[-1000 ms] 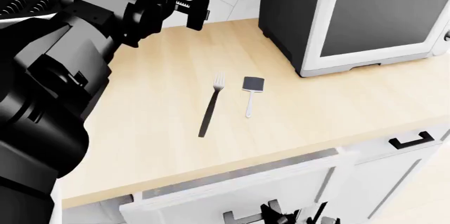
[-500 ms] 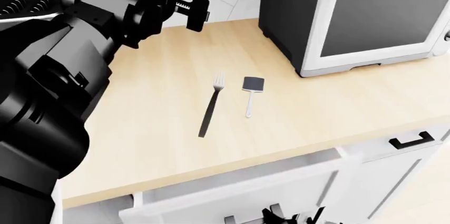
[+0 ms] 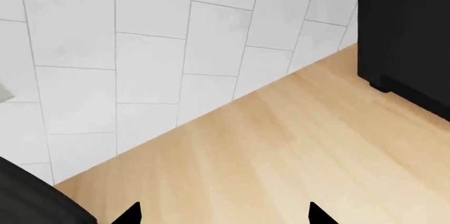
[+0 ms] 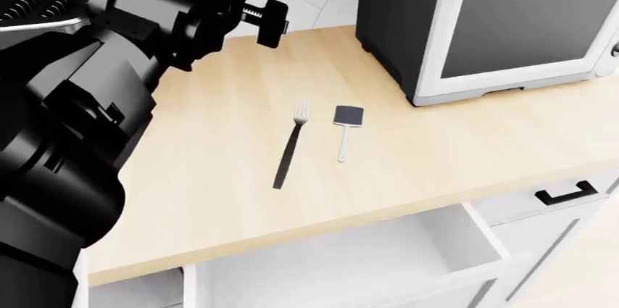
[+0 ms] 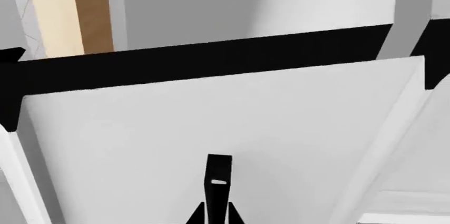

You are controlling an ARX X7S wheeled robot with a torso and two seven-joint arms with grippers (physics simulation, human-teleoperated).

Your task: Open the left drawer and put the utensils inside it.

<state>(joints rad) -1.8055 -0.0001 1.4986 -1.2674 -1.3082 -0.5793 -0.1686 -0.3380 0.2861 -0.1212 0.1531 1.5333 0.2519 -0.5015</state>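
Note:
The left drawer (image 4: 329, 268) stands pulled open below the counter edge, its plain white inside showing. On the wooden counter (image 4: 213, 148) lie the utensils: a black-handled fork (image 4: 289, 146) and, just right of it, a small spatula (image 4: 346, 131) with a dark square head. My left gripper (image 4: 266, 22) hovers open over the counter's back left, near the tiled wall, fingertips (image 3: 130, 214) wide apart with nothing between them. In the right wrist view my right gripper (image 5: 218, 218) is shut on the drawer's black handle (image 5: 218, 174), against the white drawer front (image 5: 211, 124).
A large white-and-black oven (image 4: 503, 25) stands on the counter at the back right. A second drawer with a black handle (image 4: 566, 192) is to the right of the open one. A stove top (image 4: 39, 3) shows at far left.
The left drawer has slid further out toward me. Its front, handle and my right gripper have dropped below the head view's bottom edge. The left arm shifted slightly.

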